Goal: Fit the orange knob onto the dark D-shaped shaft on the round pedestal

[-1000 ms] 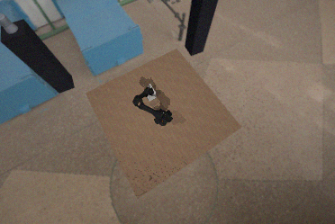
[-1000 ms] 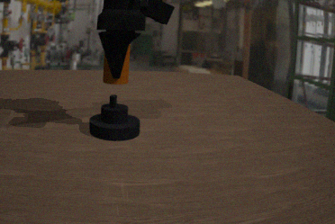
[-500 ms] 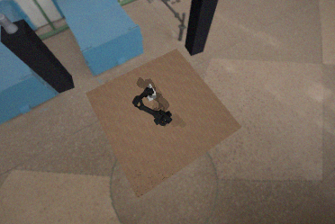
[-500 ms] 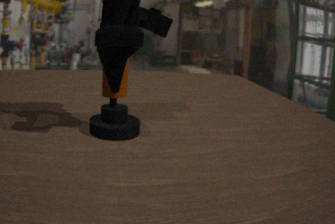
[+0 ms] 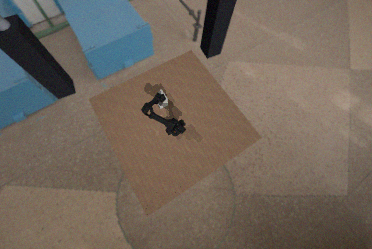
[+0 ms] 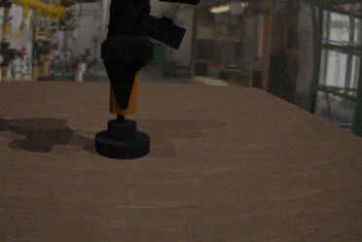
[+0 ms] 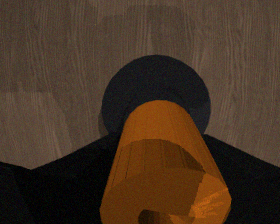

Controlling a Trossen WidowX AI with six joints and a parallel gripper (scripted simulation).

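Evidently gripped: knob above pedestal.
The gripper has its fingers closed on the orange knob, held upright over the shaft, a short dark stretch of which shows below it. Whether the shaft tip is inside the hole cannot be told. The knob's lower end stands above the stepped, round pedestal, not seated. The pedestal rests on the wood-grained table; outward, blue boxes and dark pillars stand on the pale brown floor.
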